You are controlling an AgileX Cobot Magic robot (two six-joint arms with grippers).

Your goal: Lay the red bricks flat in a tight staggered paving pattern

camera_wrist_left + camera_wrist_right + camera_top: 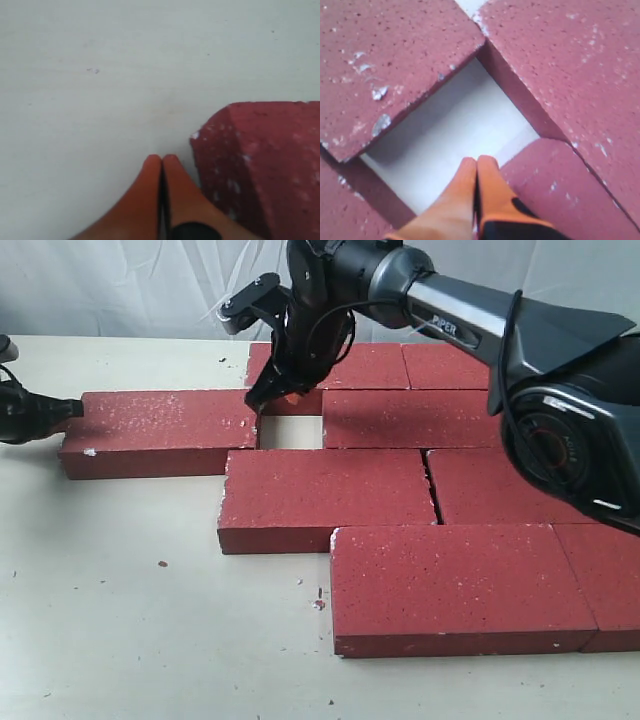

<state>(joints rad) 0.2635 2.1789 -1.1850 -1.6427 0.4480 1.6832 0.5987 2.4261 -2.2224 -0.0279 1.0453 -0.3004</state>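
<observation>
Several red bricks lie flat in staggered rows. The leftmost brick (160, 430) sticks out from the second row, separated from its neighbour (410, 418) by a bare square gap (292, 432). My left gripper (70, 408) is shut and empty, its tips by that brick's left end (265, 165); in the left wrist view the gripper (162, 159) is just beside the brick. My right gripper (262, 395) is shut and empty, pointing down at the gap. In the right wrist view it (477, 161) hangs over the gap (455, 135) between bricks (390, 60).
A back row (360, 365), a third row (325, 495) and a front row (450, 585) of bricks fill the right half of the pale table (120, 620). Small red crumbs (162, 564) dot the table. The right arm (470, 325) reaches across the back rows.
</observation>
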